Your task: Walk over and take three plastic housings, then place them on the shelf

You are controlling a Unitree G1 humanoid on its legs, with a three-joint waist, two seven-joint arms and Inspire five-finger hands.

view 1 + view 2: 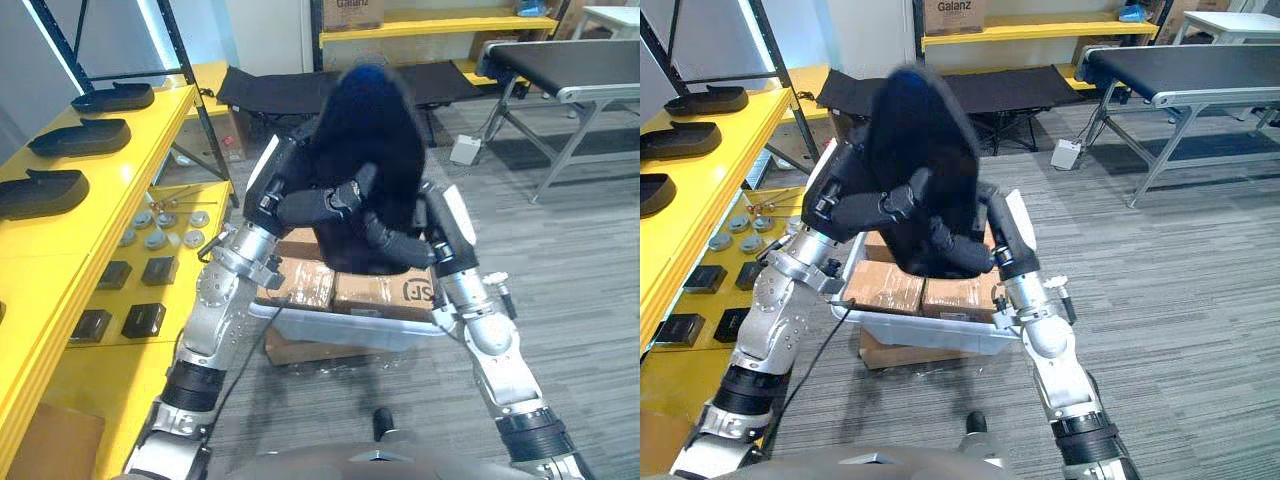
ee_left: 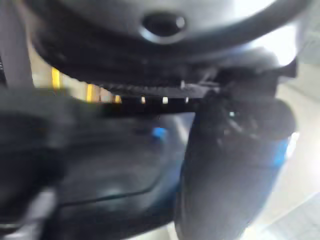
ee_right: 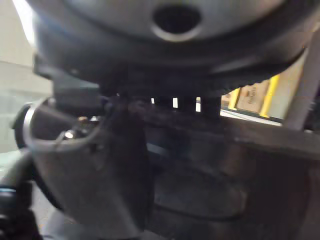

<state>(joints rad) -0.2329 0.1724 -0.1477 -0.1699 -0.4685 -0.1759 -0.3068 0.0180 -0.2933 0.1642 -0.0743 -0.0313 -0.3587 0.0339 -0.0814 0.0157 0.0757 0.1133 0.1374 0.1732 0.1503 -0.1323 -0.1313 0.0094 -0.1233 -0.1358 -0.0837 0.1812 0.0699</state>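
Note:
I hold one black plastic housing upright in front of me, above the floor. My left thumb lies across its lower front from the left, fingers opening behind it. Below that, my right hand grips it from the right. Close up, the left wrist view shows the dark housing beside that hand's thumb, and the right wrist view shows the housing by that hand's thumb. On my left, the yellow shelf carries three more black housings in a row.
Below my arms a grey tray holds cardboard boxes. The shelf's lower level bears small black blocks and round metal parts. A conveyor table stands far right, a black cot behind.

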